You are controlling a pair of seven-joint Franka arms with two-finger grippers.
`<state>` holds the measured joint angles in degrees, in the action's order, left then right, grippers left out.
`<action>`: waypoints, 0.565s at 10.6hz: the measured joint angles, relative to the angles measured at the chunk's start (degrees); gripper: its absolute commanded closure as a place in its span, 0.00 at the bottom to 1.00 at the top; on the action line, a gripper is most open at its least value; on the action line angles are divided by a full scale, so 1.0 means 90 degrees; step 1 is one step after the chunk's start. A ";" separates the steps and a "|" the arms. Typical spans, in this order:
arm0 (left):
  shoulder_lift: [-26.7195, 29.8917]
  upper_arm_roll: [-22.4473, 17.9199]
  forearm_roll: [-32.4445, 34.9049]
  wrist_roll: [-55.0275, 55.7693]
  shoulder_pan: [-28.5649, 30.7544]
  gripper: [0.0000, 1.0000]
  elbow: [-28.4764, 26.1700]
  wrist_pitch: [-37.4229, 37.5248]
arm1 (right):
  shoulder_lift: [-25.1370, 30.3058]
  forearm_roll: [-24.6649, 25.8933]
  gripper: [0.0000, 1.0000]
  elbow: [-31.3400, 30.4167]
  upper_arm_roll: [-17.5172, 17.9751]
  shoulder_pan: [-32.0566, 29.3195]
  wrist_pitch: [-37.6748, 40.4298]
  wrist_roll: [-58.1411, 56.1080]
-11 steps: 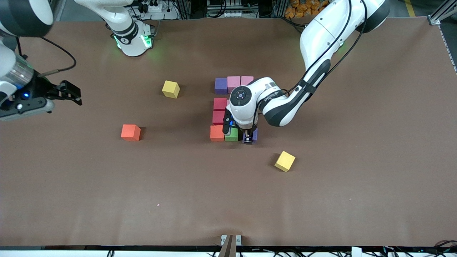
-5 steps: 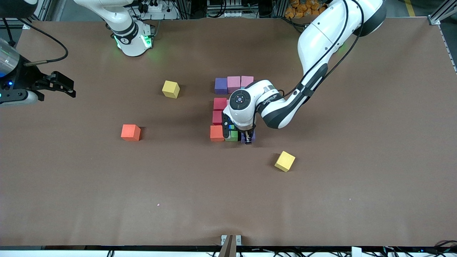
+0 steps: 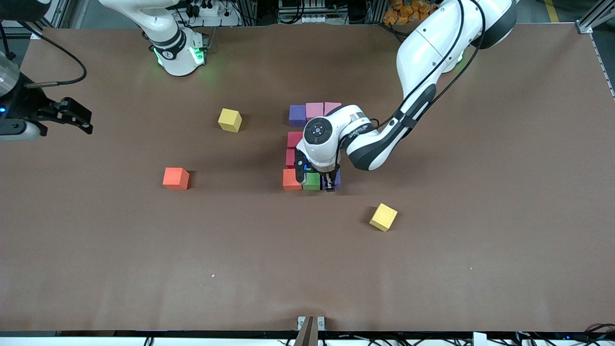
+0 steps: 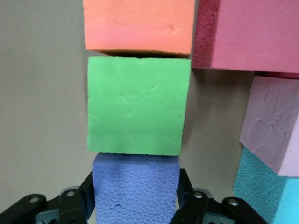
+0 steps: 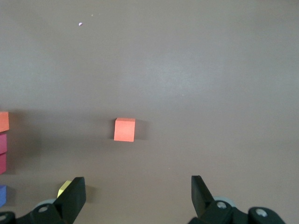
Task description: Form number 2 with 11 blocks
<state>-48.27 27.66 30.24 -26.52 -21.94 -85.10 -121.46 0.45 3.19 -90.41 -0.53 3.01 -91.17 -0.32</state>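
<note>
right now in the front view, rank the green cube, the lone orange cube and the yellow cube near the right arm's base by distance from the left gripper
1. Green cube, beside the left gripper.
2. Yellow cube, toward the right arm's base.
3. Lone orange cube, toward the right arm's end of the table.

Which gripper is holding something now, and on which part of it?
The left gripper has its fingers at two opposite sides of the purple cube; a firm grip cannot be told. The right gripper is open, holding nothing.

1. Right hand (image 3: 77, 117) now drawn farther toward the right arm's end of the worktop (image 3: 432, 269).
2. Left hand (image 3: 330, 185) shifted slightly with purple block (image 3: 337, 179), now flush against green block (image 3: 312, 181); grip loosening.
</note>
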 measured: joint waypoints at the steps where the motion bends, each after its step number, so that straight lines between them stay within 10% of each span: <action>1: 0.0000 -0.0003 0.0000 0.0002 0.0000 0.00 0.0006 0.0000 | -0.0006 -0.0008 0.00 -0.0001 -0.0037 0.0000 -0.0032 0.0000; 6: 0.0097 -0.0016 -0.0250 0.0121 0.0194 0.00 0.0259 0.0001 | -0.0057 -0.0014 0.00 -0.0005 -0.0051 0.0000 -0.0020 -0.0071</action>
<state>-47.40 27.52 27.99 -25.43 -20.19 -82.77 -121.45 -0.06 3.07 -90.45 -1.00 3.01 -91.35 -0.96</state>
